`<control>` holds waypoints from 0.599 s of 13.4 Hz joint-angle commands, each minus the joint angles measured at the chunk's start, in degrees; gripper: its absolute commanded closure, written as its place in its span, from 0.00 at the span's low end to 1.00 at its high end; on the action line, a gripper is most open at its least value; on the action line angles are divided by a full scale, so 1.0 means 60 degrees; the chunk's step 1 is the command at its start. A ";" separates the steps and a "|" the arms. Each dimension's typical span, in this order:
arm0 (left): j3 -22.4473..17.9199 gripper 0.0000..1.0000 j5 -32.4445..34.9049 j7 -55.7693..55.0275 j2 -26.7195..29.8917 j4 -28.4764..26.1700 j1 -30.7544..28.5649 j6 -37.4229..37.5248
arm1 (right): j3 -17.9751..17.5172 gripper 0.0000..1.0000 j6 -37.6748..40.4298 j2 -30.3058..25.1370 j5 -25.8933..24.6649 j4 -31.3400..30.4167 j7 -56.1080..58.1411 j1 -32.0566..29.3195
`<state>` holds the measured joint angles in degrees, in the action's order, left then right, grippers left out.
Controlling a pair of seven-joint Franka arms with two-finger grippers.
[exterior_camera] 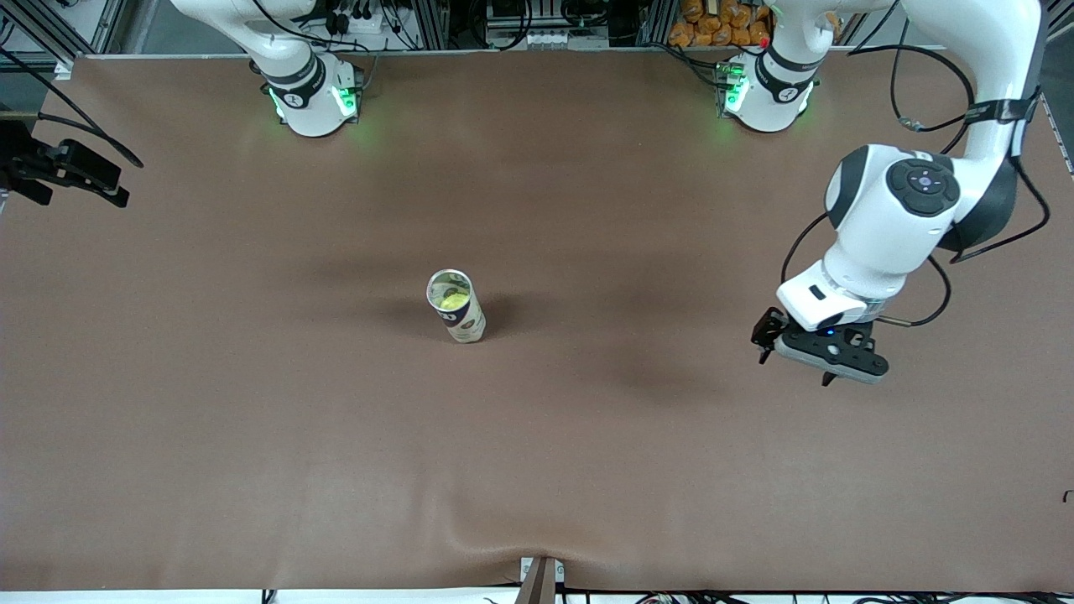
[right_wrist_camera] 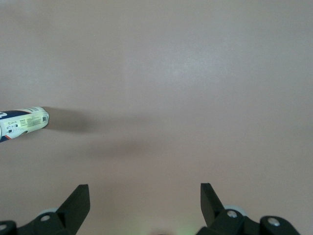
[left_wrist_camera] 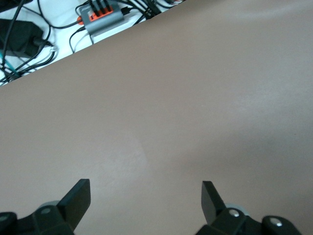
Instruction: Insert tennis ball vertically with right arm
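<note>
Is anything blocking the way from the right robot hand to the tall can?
Nothing visible does. The right gripper is open over bare table, and the can stands upright alone, a yellow ball already showing inside.

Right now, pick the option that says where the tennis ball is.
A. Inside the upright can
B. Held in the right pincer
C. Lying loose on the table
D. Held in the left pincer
A: the yellow tennis ball shows through the open top of the upright can mid-table, while the left pincer hangs open and empty over the table.
</note>
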<state>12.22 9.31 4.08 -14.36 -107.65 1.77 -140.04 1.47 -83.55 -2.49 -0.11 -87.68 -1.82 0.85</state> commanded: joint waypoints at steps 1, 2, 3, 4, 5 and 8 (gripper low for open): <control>0.0131 0.00 -0.0190 -0.0094 0.0079 0.0406 -0.0090 0.0663 | -0.0068 0.00 -0.0065 -0.0273 -0.0084 -0.0255 0.0054 -0.0098; 0.0131 0.00 -0.0234 -0.0152 0.0079 0.0465 -0.0090 0.0707 | -0.0068 0.00 -0.0050 -0.0273 -0.0084 -0.0255 0.0054 -0.0098; 0.0146 0.00 -0.0307 -0.0312 0.0093 0.0494 -0.0075 0.0824 | -0.0068 0.00 -0.0035 -0.0273 -0.0084 -0.0255 0.0054 -0.0098; 0.0146 0.00 -0.0322 -0.0415 0.0094 0.0698 -0.0075 0.1057 | -0.0068 0.00 -0.0050 -0.0273 -0.0084 -0.0255 0.0054 -0.0098; 0.0146 0.00 -0.0322 -0.0445 0.0065 0.0961 -0.0046 0.1393 | -0.0068 0.00 -0.0035 -0.0273 -0.0084 -0.0255 0.0054 -0.0098; 0.0146 0.00 -0.0337 -0.0446 -0.0038 0.1781 -0.0046 0.2374 | -0.0068 0.00 -0.0050 -0.0273 -0.0084 -0.0255 0.0054 -0.0098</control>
<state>12.71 8.45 1.86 -14.34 -100.51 1.69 -130.10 1.47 -83.53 -2.49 -0.11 -87.70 -1.82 0.85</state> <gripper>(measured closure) 0.000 0.000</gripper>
